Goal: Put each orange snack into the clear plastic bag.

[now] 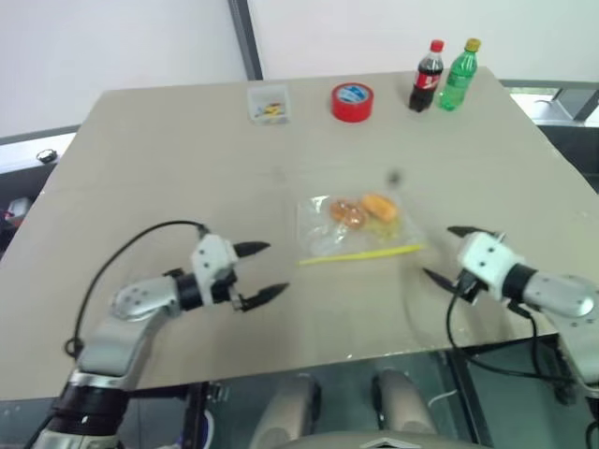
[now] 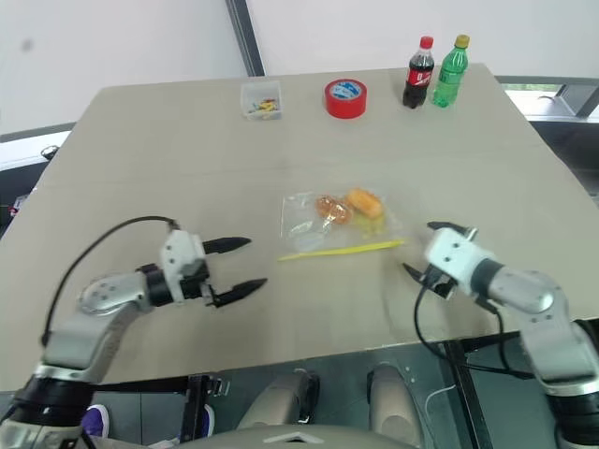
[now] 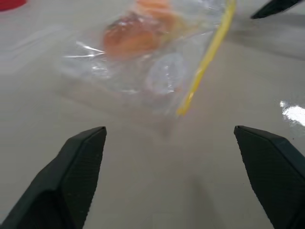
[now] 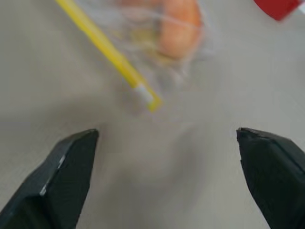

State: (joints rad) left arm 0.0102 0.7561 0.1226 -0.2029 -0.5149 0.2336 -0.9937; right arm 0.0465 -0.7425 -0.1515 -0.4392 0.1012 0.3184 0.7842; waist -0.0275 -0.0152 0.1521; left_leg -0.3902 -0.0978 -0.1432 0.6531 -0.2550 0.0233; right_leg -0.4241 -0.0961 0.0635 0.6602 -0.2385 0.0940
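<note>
The clear plastic bag point(image 1: 323, 227) lies flat in the middle of the table, its yellow closure strip point(image 1: 360, 253) along the near side. Both orange snacks point(image 1: 348, 212) point(image 1: 378, 206) lie side by side inside it. My left gripper point(image 1: 277, 267) hovers open just left of the bag, pointing at it, with nothing between its fingers point(image 3: 78, 162). My right gripper point(image 1: 437, 251) hovers open just right of the bag, also empty. The left wrist view shows the bag point(image 3: 162, 76) with a snack point(image 3: 131, 38) ahead. In the right wrist view a snack point(image 4: 178, 28) sits behind the strip point(image 4: 109, 57).
At the table's far side stand a small clear box point(image 1: 270, 104), a red tape roll point(image 1: 352, 101), a cola bottle point(image 1: 428, 77) and a green bottle point(image 1: 459, 75). The table's front edge point(image 1: 309, 360) runs just below both grippers.
</note>
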